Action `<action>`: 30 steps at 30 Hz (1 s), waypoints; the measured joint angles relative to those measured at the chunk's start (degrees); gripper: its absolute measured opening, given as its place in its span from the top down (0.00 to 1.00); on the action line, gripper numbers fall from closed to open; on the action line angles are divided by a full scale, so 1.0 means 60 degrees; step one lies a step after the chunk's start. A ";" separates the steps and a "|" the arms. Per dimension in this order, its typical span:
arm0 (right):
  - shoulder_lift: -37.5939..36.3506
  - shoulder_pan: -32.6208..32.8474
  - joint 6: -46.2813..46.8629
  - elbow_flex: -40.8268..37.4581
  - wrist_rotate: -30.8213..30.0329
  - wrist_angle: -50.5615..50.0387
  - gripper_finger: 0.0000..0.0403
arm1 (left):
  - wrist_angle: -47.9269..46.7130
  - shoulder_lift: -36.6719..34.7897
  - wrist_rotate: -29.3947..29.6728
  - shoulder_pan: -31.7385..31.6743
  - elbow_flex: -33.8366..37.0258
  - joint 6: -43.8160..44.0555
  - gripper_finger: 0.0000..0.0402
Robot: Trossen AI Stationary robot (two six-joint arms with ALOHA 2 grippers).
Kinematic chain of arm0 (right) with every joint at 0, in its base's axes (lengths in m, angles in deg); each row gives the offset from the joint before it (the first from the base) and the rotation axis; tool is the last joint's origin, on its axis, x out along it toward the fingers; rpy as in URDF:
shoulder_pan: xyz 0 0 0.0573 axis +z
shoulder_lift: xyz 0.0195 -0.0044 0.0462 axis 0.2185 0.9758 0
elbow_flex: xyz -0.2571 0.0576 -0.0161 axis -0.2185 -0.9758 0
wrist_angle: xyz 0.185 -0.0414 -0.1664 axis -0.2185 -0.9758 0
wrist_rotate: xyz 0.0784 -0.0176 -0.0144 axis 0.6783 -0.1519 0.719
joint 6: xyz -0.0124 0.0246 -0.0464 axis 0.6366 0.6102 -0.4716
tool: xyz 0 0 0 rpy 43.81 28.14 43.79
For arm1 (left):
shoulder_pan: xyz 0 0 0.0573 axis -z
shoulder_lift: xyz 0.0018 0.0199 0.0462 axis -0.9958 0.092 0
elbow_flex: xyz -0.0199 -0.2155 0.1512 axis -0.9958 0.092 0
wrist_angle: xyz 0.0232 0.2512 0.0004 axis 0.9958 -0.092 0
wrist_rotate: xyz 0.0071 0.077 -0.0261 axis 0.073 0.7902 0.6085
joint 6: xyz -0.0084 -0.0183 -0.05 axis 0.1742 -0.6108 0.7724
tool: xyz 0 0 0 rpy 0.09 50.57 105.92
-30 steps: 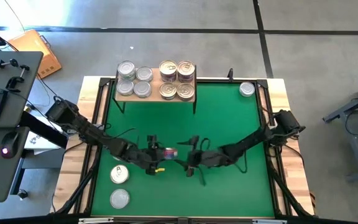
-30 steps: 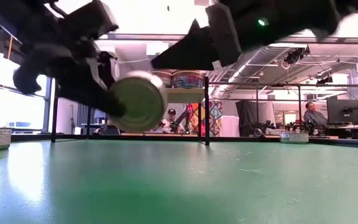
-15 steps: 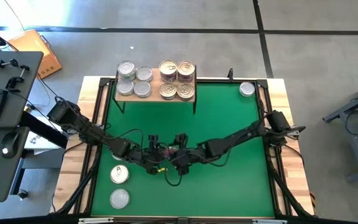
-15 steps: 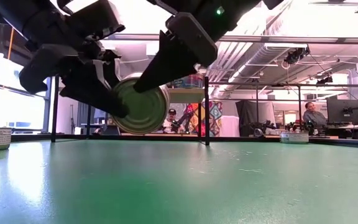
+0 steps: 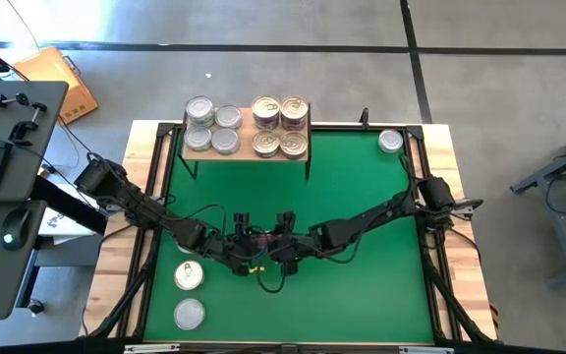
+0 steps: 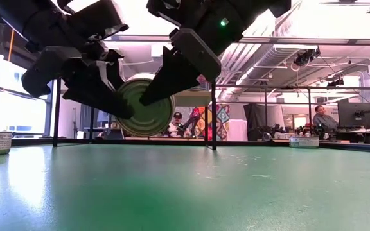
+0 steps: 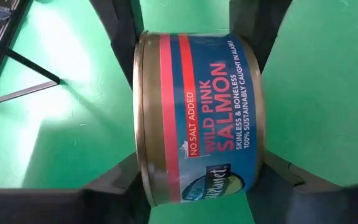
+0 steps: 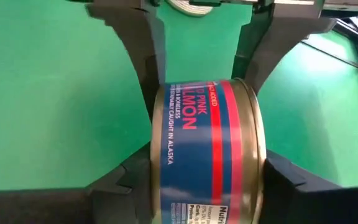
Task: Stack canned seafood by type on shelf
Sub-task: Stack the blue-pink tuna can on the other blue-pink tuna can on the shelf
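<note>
Your left hand [image 5: 249, 248] and right hand [image 5: 281, 246] both clamp one salmon can [image 6: 148, 106] in mid-air, near the middle of the table [image 5: 362, 187]. Let go unevenly and it twists or drops, far from the shelf [image 5: 247, 147] at 12.

The can [image 7: 197, 118] label reads "NO SALT ADDED", "WILD PINK SALMON", "SKINLESS & BONELESS" and "100% SUSTAINABLY CAUGHT IN ALASKA", with "WILD PINK SALMON" in pink-red on blue and "NO SALT ADDED" on a red band.

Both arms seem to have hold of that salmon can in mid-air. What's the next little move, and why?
Probably the left gripper lets go. Both grippers clasp the salmon can above the mat, the right gripper just closing on it, which looks like a handover toward the shelf.
</note>
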 joint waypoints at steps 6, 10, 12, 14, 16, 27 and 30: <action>-0.0342 0.0307 0.0152 -0.0011 -0.1010 -0.1012 0.56 | -0.1790 -0.0018 0.0029 -0.0109 -0.0008 0.1619 0.30; -0.1329 0.0590 -0.0001 -0.0011 -0.2513 -0.1807 0.56 | -0.2442 -0.0018 0.0791 -0.0067 0.0233 0.2659 0.27; -0.1858 0.0712 -0.0714 -0.0011 -0.3870 -0.1905 0.56 | -0.2329 -0.0018 0.1265 0.0013 0.0427 0.2909 0.26; -0.2370 0.0675 -0.1967 -0.0011 -0.5138 -0.1714 0.56 | -0.1908 -0.0018 0.1602 0.0082 0.0620 0.2972 0.27; -0.2777 0.0350 -0.3393 -0.0004 -0.5958 -0.1443 0.56 | -0.1538 -0.0018 0.1757 0.0127 0.0739 0.2963 0.27; -0.2886 -0.3018 -0.6149 -0.0001 -0.4040 -0.0805 0.56 | 0.0344 -0.0015 0.1774 0.0131 0.1009 0.2282 0.27; -0.2848 -0.3495 -0.6141 -0.0014 -0.3831 -0.0855 0.56 | 0.0431 -0.0015 0.1773 0.0138 0.1002 0.2278 0.27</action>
